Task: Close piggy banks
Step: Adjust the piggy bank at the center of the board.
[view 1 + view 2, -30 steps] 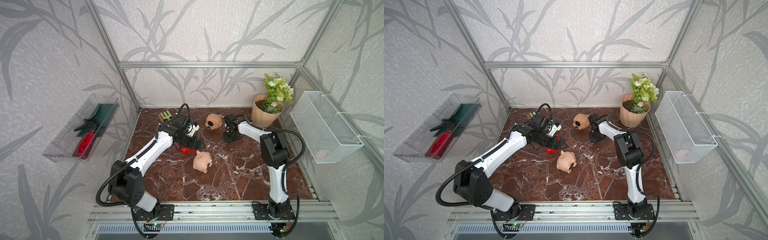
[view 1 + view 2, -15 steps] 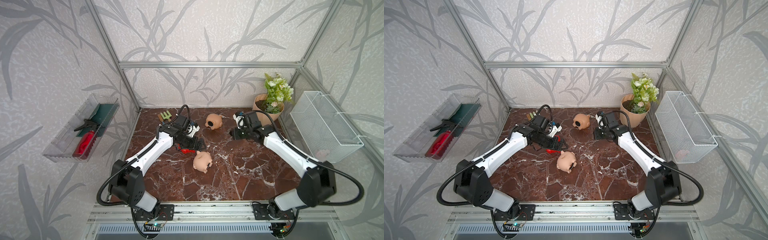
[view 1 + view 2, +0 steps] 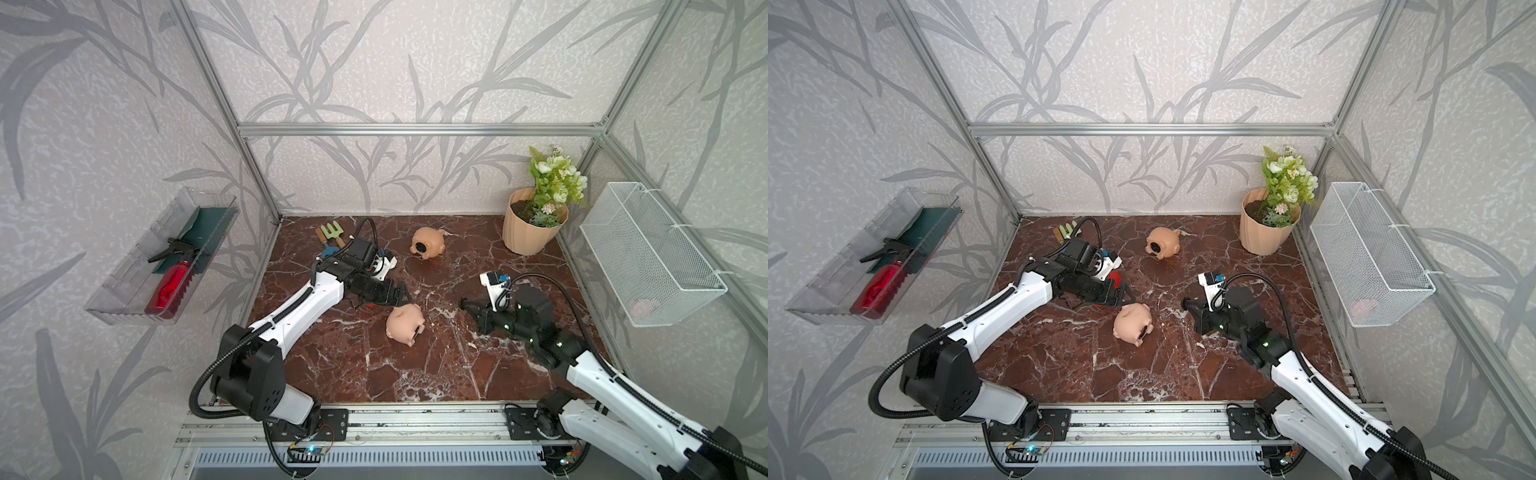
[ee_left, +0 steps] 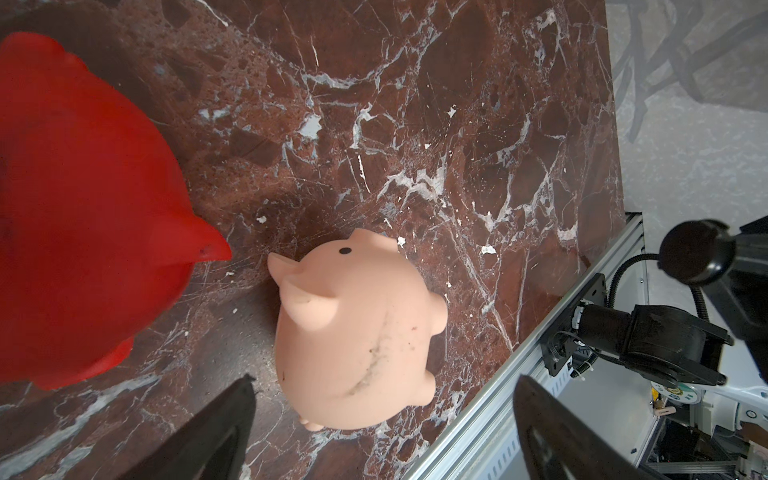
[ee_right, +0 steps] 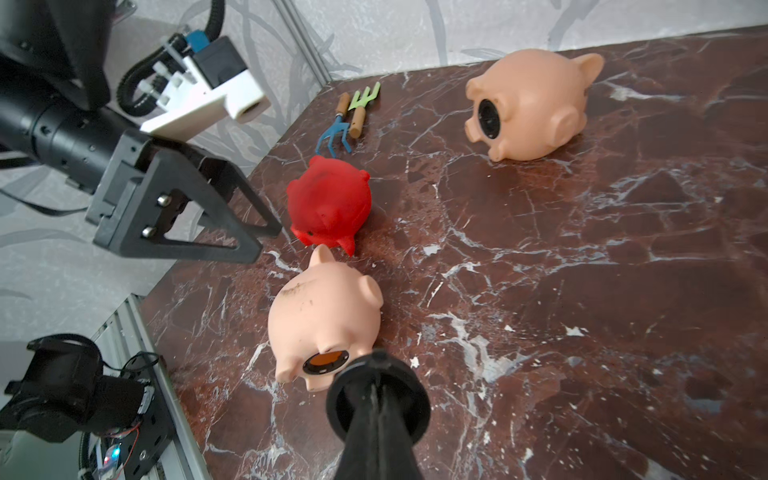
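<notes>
R pincer [image 5: 377, 370], clamped on black plug [image 4: 695, 252], faces belly hole [image 5: 327, 360] of tan pig [image 5: 324, 316] at worktop [image 3: 457, 365] centre; L pincer [image 5: 268, 242] open. Best: align plug square, brace pig w/ L.

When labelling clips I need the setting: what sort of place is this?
Probably a robot test booth dressed as a garden corner: metal frame with leaf-print walls, two robot arms on a rail, a potted plant and garden tools on the marble-look floor.

Left end effector [image 3: 1124, 297], jaws spread, hangs just beside the near peach piggy bank [image 3: 1133, 326] on the desk [image 3: 1059, 365]. I see the right end effector [image 3: 1185, 304] pinched together near its other side. The far peach piggy bank [image 3: 1163, 243] lies on its side.
</notes>
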